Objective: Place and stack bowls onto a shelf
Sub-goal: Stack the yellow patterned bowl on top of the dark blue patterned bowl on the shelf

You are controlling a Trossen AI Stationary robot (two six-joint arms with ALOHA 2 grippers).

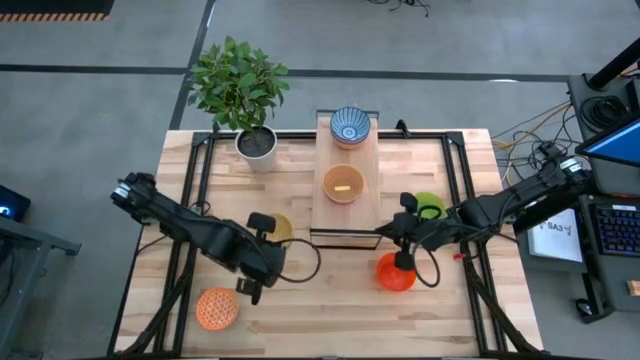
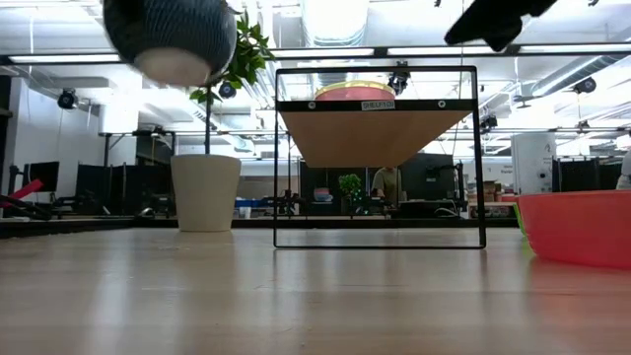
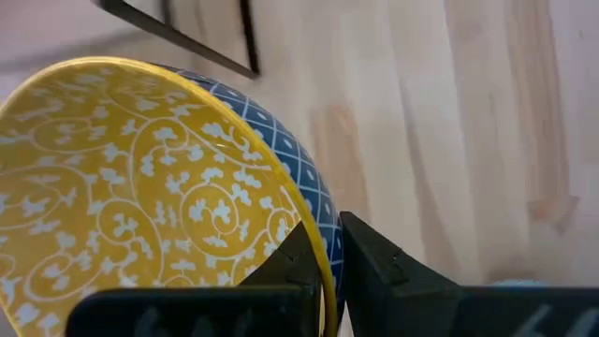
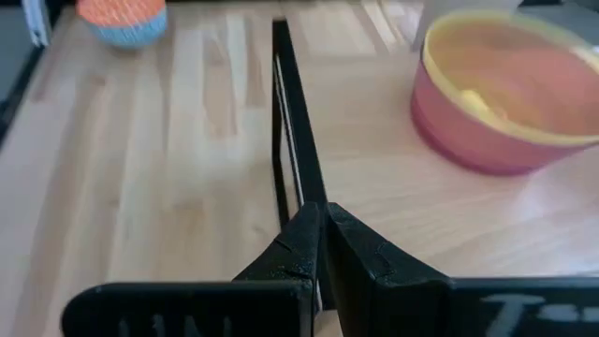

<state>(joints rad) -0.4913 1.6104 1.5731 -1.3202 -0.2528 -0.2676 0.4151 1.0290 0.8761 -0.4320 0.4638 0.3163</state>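
Bowls: we count six in the high view. Blue-white bowl sits at the 12 o'clock end of the shelf, amber bowl mid-shelf just below it, apart from it. Shelf itself stands centre-desk, long axis 12-to-6, pale planks in a thin dark frame; from the low view it's raised on the frame with the amber bowl's rim showing on top.

Yellow bowl, blue lattice outside, is at 9 o'clock of the shelf's near end. Left gripper has its fingers pinching that bowl's rim, one finger inside, one outside. In the high view the gripper head covers most of the bowl.

Right gripper is pressed together, holding nothing, hovering at the shelf's 6 o'clock edge by the frame rail. Red-orange bowl sits on the desk under that arm, at about 5 o'clock of the shelf. Green bowl is just at 3 o'clock of the shelf, partly under the right arm.

Orange patterned bowl is at the desk's 7 o'clock corner, well apart from the rest. Potted plant in a white pot sits at 10 o'clock of the shelf.
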